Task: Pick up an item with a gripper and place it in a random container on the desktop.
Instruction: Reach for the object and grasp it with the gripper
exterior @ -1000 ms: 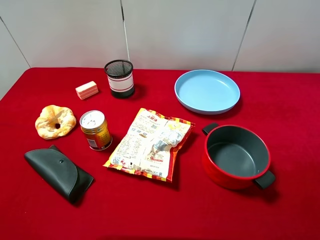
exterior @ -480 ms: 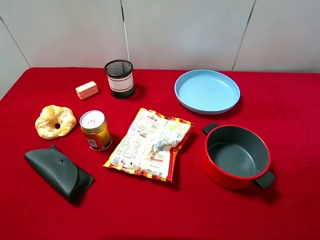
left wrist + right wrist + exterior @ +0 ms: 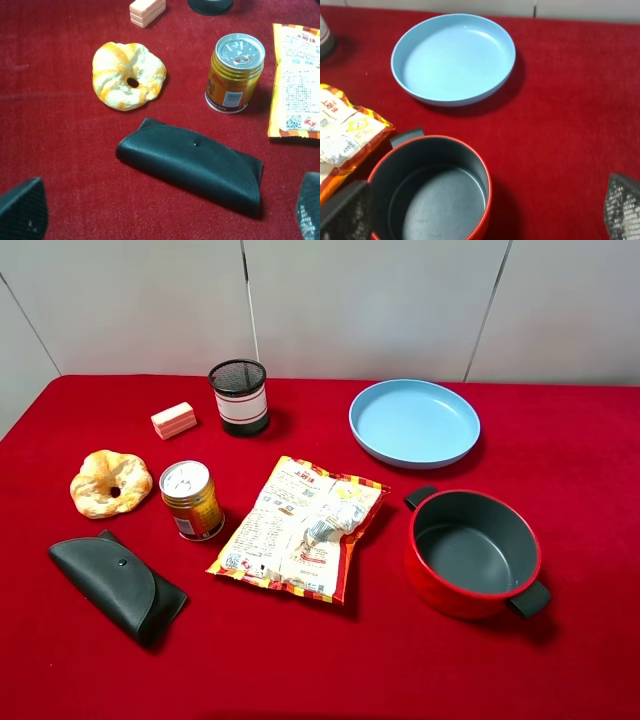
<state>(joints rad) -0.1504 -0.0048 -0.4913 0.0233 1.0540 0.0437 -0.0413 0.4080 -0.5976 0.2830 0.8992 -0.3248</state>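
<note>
The cream-white foil snack packet [image 3: 300, 528] with red and orange edges lies flat in the middle of the red desktop [image 3: 580, 440]. It also shows in the left wrist view [image 3: 297, 75] and the right wrist view [image 3: 345, 135]. The empty light-blue plate [image 3: 414, 422] sits behind it to the right and also shows in the right wrist view [image 3: 452, 57]. Neither arm shows in the exterior high view. My left gripper [image 3: 166, 212] is open and empty, in front of the black case. My right gripper [image 3: 484, 210] is open and empty, in front of the red pot.
A red pot [image 3: 472, 552] with a grey inside stands right of the packet. A gold-orange can [image 3: 191, 500], ring-shaped bread [image 3: 110, 483] and a black case [image 3: 117, 585] are on the left. A black mesh cup [image 3: 239, 396] and a pink block [image 3: 173, 420] are at the back.
</note>
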